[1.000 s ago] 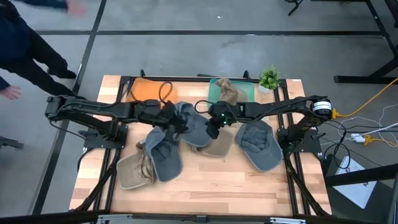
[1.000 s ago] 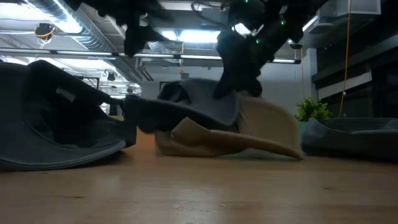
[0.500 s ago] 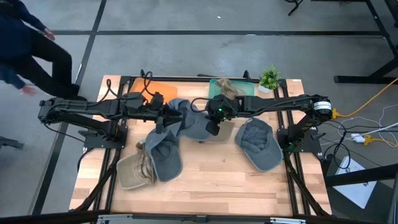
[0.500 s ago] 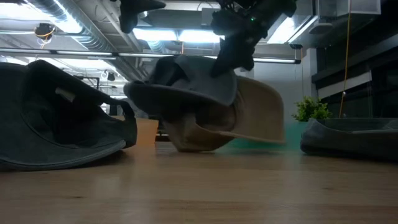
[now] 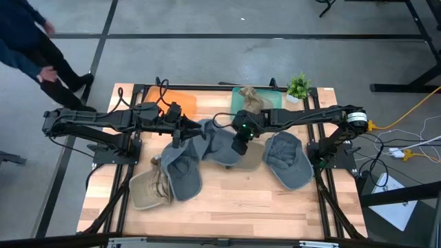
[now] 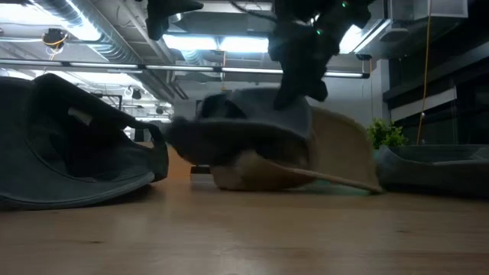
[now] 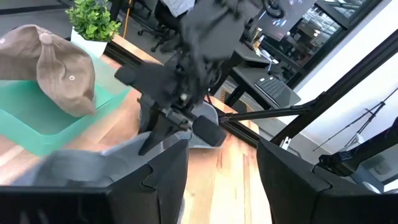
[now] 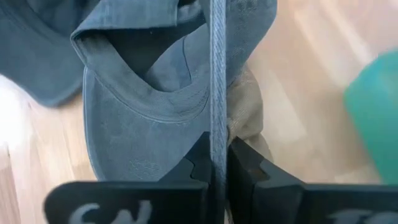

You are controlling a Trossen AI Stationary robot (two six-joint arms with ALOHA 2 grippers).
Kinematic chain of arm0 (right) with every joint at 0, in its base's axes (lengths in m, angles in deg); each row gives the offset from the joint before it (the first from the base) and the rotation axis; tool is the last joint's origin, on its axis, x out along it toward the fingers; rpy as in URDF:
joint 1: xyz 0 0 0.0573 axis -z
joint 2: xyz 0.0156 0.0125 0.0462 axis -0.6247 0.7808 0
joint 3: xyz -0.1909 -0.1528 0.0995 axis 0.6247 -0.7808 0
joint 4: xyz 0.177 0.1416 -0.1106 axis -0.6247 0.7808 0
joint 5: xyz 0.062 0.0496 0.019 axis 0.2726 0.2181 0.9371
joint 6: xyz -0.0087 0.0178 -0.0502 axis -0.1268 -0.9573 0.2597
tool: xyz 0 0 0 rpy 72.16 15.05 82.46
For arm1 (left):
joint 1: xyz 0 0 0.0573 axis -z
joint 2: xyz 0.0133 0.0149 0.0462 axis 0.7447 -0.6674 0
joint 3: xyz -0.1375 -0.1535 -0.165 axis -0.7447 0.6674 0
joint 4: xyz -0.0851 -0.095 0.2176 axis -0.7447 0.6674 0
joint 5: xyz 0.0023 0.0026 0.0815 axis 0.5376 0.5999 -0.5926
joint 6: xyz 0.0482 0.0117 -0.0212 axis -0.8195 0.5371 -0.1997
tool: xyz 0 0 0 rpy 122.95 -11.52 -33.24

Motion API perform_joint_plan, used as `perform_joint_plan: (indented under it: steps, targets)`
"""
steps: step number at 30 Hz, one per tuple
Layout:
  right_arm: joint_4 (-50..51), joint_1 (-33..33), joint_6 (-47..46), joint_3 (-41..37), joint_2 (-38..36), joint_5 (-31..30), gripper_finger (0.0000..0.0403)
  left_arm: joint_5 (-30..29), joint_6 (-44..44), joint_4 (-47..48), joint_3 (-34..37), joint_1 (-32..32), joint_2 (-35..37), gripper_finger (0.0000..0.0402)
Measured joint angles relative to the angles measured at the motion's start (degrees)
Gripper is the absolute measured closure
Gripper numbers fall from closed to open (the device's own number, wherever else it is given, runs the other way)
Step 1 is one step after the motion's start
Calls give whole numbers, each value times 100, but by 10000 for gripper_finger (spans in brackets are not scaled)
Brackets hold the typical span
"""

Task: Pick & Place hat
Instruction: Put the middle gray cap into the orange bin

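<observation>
— Where is the soft grey cloth cap point(image 5: 222, 143) held?

— At mid-table, over a tan cap point(image 6: 336, 153); its edge is pinched in the clenched right gripper point(image 5: 239, 145); the left gripper point(image 5: 180, 135), fingers spread, is kept beside it.

— And around?

— A pale wooden slatted tabletop point(image 5: 234, 200); a green tray point(image 5: 273, 101); grey concrete floor point(image 5: 227, 58) beyond.

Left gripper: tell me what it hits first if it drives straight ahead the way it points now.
Most likely the right gripper, which sits dead ahead of the open left gripper, pinching the grey hat's edge. The grey fabric lies low between them and may brush first; depth is hard to judge.
</observation>
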Motion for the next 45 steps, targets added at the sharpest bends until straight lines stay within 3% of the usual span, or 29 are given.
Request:
perform_joint_plan:
  steps: [10, 18, 30, 33, 37, 45]
  targets:
    - [-186, -101, 156, -607, 8, 466, 363, 4, 1, 18, 0, 0, 0, 217]
    - [-451, -100, 563, -674, 11, 473, 352, 5, 3, 20, 0, 0, -2, 217]
    - [-935, 37, 794, -674, 13, 322, 204, 7, 15, 20, 0, 0, -2, 217]
    - [-970, 73, 943, -674, 13, 302, 185, 7, 20, 20, 0, 0, -2, 217]
    - [-959, 72, 1161, -674, 15, 303, 195, 7, 15, 20, 0, 0, -2, 217]
    - [-924, 68, 1228, -674, 19, 59, 302, 7, 4, 22, 0, 0, -2, 217]
